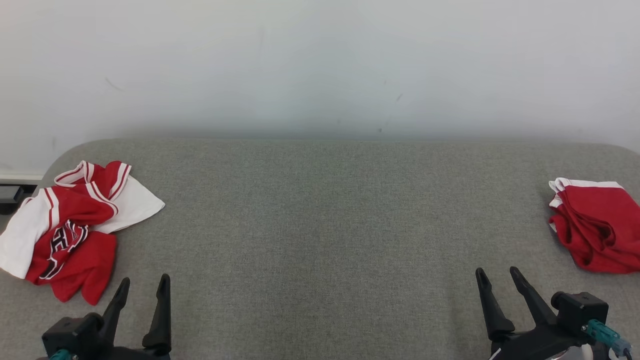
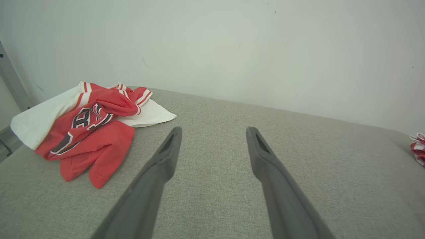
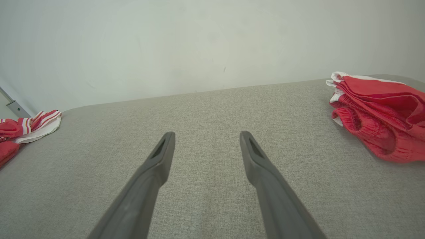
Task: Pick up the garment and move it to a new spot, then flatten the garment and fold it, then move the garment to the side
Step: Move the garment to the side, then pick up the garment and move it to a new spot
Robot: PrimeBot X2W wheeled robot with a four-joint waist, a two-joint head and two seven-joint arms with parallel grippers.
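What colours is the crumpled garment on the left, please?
The garment is red and white; left wrist view.

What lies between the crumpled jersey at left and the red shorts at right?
Just bare grey surface. The head view shows the jersey and red shorts at opposite ends, with nothing lying between them.

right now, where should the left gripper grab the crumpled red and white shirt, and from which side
Probably the red fold at the near edge of the shirt. It bunches up off the grey surface and points toward the open left gripper, so come in from the near side. The white flap lies flat and offers less to pinch.
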